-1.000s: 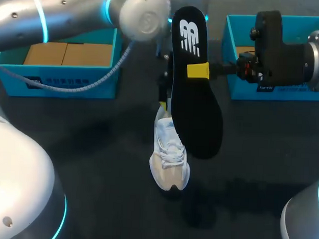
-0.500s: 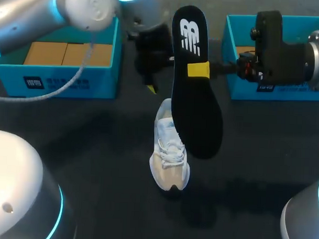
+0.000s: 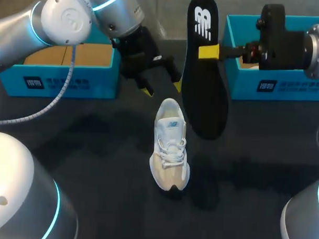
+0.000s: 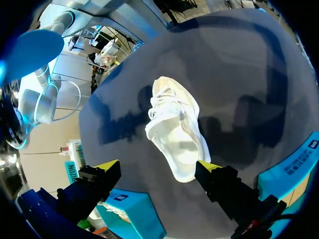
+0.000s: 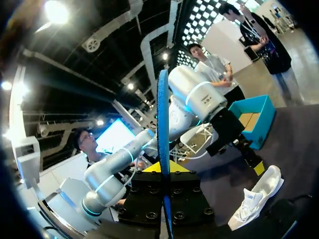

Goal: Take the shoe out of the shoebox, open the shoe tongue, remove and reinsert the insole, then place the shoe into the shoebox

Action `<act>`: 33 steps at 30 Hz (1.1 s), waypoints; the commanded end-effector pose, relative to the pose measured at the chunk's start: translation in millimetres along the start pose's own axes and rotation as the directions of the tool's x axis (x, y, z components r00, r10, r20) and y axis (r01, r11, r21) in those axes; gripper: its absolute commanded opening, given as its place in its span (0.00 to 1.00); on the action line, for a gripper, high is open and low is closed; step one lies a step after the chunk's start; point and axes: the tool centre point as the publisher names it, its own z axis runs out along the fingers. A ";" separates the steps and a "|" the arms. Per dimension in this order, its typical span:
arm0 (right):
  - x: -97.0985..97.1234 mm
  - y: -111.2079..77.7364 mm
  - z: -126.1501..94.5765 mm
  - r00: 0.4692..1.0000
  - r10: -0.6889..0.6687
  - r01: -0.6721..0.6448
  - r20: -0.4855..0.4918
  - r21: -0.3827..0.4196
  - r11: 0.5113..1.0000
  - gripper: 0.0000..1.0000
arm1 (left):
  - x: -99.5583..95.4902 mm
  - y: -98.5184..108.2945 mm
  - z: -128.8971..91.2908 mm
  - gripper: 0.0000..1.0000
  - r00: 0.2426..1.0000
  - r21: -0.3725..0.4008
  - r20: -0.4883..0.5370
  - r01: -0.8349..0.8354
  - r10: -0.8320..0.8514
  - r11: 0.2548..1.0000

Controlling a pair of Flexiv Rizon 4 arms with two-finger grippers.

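At the middle of the dark surface, the white mesh sneaker lies on its sole, toe toward the robot. It is outside both boxes, so its opening can be reached from above. Just beside and above it, the right tool is clamped on the flat faces of the long black foam insole. It grips near the printed heel end, so the toe end hangs free, probably ready for sliding back in. The left tool hovers over the sneaker's heel, fingers wide apart and empty, seemingly placed to steady the shoe. A blue open box stands far left and a second blue box far right.
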 end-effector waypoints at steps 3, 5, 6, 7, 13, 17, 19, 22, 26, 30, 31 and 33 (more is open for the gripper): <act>-40.4 39.3 16.5 0.998 0.057 -0.055 -0.037 0.061 0.997 0.00 | 2.0 -1.4 0.5 1.00 1.000 -0.004 0.007 -0.002 0.002 1.000; -46.6 45.2 16.4 0.996 0.079 -0.077 -0.030 0.054 0.996 0.00 | 2.0 -1.4 0.5 1.00 1.000 -0.004 0.007 -0.002 0.002 1.000; -48.1 47.1 15.7 0.996 0.083 -0.082 -0.017 0.042 0.996 0.00 | 2.0 -1.4 0.5 1.00 1.000 -0.004 0.007 -0.002 0.002 1.000; -48.1 47.1 15.7 0.996 0.083 -0.082 -0.017 0.042 0.996 0.00 | 2.0 -1.4 0.5 1.00 1.000 -0.004 0.007 -0.002 0.002 1.000; -48.1 47.1 15.7 0.996 0.083 -0.082 -0.017 0.042 0.996 0.00 | 2.0 -1.4 0.5 1.00 1.000 -0.004 0.007 -0.002 0.002 1.000; -48.1 47.1 15.7 0.996 0.083 -0.082 -0.017 0.042 0.996 0.00 | 2.0 -1.4 0.5 1.00 1.000 -0.004 0.007 -0.002 0.002 1.000; -48.1 47.1 15.7 0.996 0.083 -0.082 -0.017 0.042 0.996 0.00 | -0.3 -0.2 -1.3 1.00 0.999 -0.007 0.037 0.005 -0.005 1.000; -48.1 47.1 15.7 0.996 0.083 -0.082 -0.017 0.042 0.996 0.00 | -7.6 3.2 -7.3 1.00 0.994 -0.027 0.112 0.008 -0.005 1.000; -59.2 53.4 13.9 0.990 0.137 -0.137 -0.010 -0.020 0.990 0.00 | -15.2 6.1 -14.3 1.00 0.985 -0.050 0.173 0.017 -0.008 0.999; -72.8 60.1 8.2 0.982 0.188 -0.187 0.006 -0.043 0.981 0.00 | -21.9 8.3 -20.9 1.00 0.976 -0.065 0.216 0.030 -0.015 0.997; -76.0 61.7 6.9 0.979 0.202 -0.201 0.003 -0.053 0.978 0.00 | -24.2 8.4 -22.6 1.00 0.973 -0.071 0.231 0.032 -0.015 0.997; -81.6 64.7 5.7 0.973 0.231 -0.231 0.001 -0.062 0.971 0.00 | -28.9 7.7 -25.7 1.00 0.961 -0.074 0.276 0.039 -0.017 0.996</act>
